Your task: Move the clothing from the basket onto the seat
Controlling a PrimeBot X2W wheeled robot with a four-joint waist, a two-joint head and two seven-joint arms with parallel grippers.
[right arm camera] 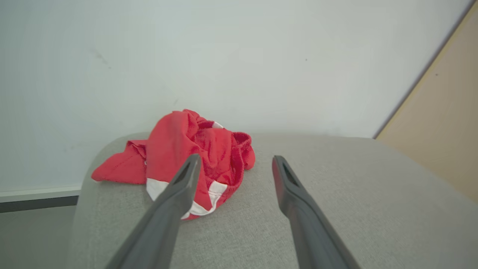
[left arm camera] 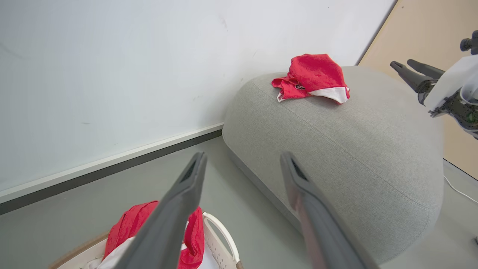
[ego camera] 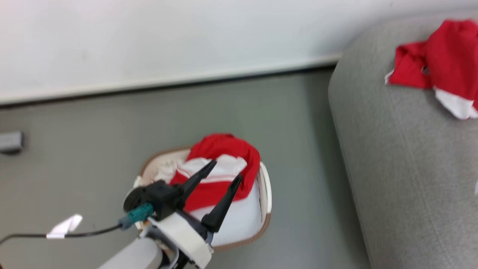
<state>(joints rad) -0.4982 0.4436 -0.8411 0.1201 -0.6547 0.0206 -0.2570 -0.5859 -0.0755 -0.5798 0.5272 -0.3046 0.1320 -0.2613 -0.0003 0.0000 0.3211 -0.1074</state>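
Head view first: the left pincer (ego camera: 226,170) hangs right over the basket (ego camera: 266,194), which sits on the grey floor (ego camera: 93,123) not far from the white wall (ego camera: 149,37). Its two dark fingers are spread wide with nothing between them. A heap of clothing (ego camera: 224,149), red with white panels and stripes, is piled in the basket and pokes up over the far rim. Off to the right is the big grey seat (ego camera: 403,168), and a crumpled red garment (ego camera: 444,59) with white trim lies on top of it. A black cable (ego camera: 86,233) with a white tag trails off the wrist.

Left wrist view: same story, fingers well apart and gripping nothing. The basket corner with the clothing shows at the bottom left, under one finger. The seat is beyond, with the garment on its top on the wall side. The right pincer (left arm camera: 400,62) comes in at the upper right, above the seat, well apart from the garment.

Right wrist view: the right pincer's fingers stand wide open and empty over the seat. The garment lies on the cushion just past one fingertip, which overlaps it in the picture — I can't tell whether it touches.
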